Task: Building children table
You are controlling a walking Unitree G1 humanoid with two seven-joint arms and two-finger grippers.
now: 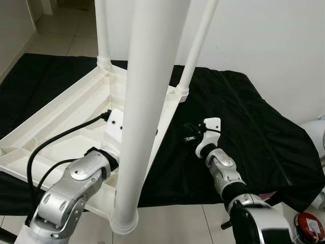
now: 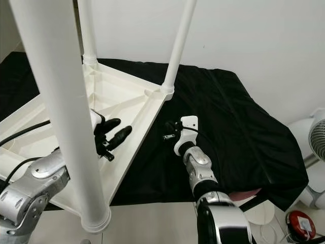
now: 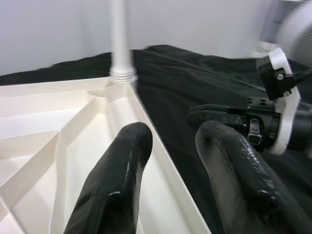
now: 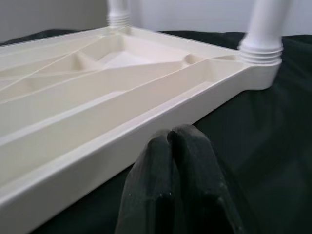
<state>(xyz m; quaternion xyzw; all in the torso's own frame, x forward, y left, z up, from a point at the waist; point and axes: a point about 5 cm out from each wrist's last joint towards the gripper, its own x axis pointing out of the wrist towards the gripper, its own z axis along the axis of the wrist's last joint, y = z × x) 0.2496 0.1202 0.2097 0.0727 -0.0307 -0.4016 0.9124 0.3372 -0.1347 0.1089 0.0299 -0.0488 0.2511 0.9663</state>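
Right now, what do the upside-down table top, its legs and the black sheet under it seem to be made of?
Table top: likely moulded plastic, cream, smooth, with cast ribs underneath. Legs: probably the same plastic, glossy white tubes with ringed collars at the sockets. Black sheet: fabric, matte, creased and draped at its edges.

left hand [image 2: 115,136] reaching forward, fingers spread, right hand [image 2: 169,130] extended low, fingers pressed together
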